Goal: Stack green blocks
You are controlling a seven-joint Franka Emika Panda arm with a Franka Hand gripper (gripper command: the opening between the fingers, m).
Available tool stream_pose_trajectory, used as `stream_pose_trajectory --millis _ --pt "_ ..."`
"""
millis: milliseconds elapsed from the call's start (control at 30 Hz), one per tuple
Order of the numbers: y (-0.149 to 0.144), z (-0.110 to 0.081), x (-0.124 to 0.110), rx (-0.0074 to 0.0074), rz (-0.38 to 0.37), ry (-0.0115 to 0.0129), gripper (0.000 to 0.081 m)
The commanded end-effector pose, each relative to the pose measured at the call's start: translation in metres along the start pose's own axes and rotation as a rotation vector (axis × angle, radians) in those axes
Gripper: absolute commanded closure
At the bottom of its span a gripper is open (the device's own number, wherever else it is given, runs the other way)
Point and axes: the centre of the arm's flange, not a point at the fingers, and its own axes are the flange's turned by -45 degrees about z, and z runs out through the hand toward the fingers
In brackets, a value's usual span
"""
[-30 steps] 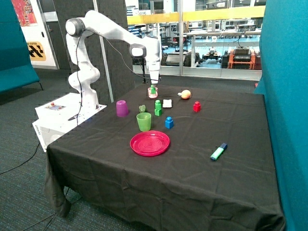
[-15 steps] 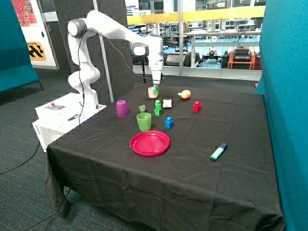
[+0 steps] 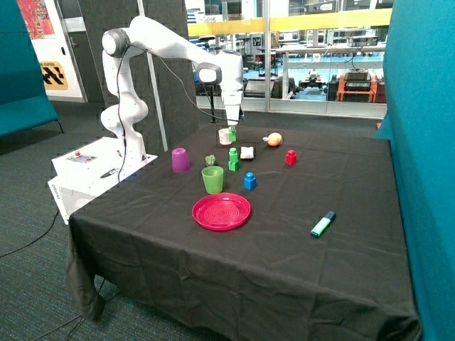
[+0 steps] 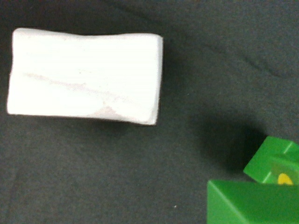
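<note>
arm reaches down, fingers (image 3: pixel 232 130) gripping green block (image 3: pixel 232 134) aloft.

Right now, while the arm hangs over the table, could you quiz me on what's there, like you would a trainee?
1. What does the gripper hold?
A) a red block
B) a green block
C) the highlighter

2. True or false: a blue block lies on the red plate.

3. Fill in the colour: the stack of two green blocks stands on the cloth right beside a ____ block.

Key: 1 B; 2 false, nothing lies on it; 3 white, the white block.
</note>
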Motion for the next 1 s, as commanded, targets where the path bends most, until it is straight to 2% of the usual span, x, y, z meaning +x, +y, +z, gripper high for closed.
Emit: stream_pose_trajectory --millis 0,967 --pt "0.011 0.0 0.004 0.001 0.013 -0.0001 0.0808" --pt "0.033 0.006 0.011 0.001 0.048 -0.0001 0.0808"
